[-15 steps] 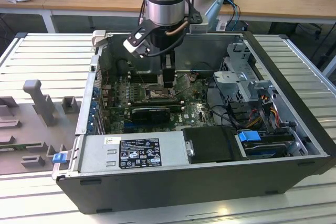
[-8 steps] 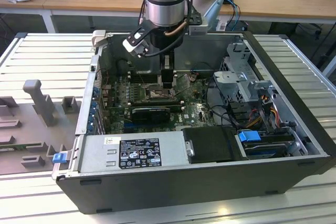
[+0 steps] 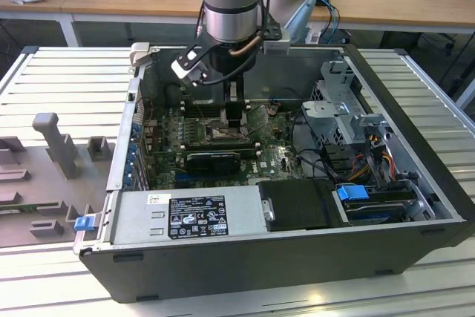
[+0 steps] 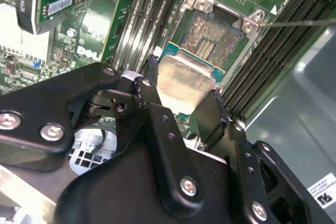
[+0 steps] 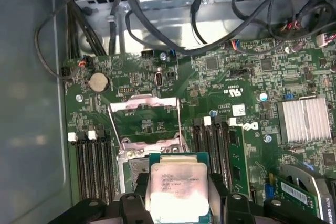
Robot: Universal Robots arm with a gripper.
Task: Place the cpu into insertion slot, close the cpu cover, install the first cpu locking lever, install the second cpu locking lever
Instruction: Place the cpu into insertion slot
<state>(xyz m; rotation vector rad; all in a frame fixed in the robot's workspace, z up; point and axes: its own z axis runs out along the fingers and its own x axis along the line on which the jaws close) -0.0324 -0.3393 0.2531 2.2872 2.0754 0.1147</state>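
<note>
Silver-beige cpu (image 4: 184, 82) clamped in gripper (image 4: 184, 92), held over slot (image 4: 212, 35).
Risk: cpu hangs over one edge of the slot, not centred; set down askew, it could bend pins or seat against the frame. Gripper closed on two opposite cpu sides. Cover (image 5: 142, 106) stands raised on the motherboard (image 5: 220, 77), apart from cpu.

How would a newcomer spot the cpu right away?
Inside the open computer case, find the green motherboard. By its square insertion slot, the black gripper holds the cpu: a flat square chip with a pale silver face, unlike the long dark memory slots alongside.
</note>
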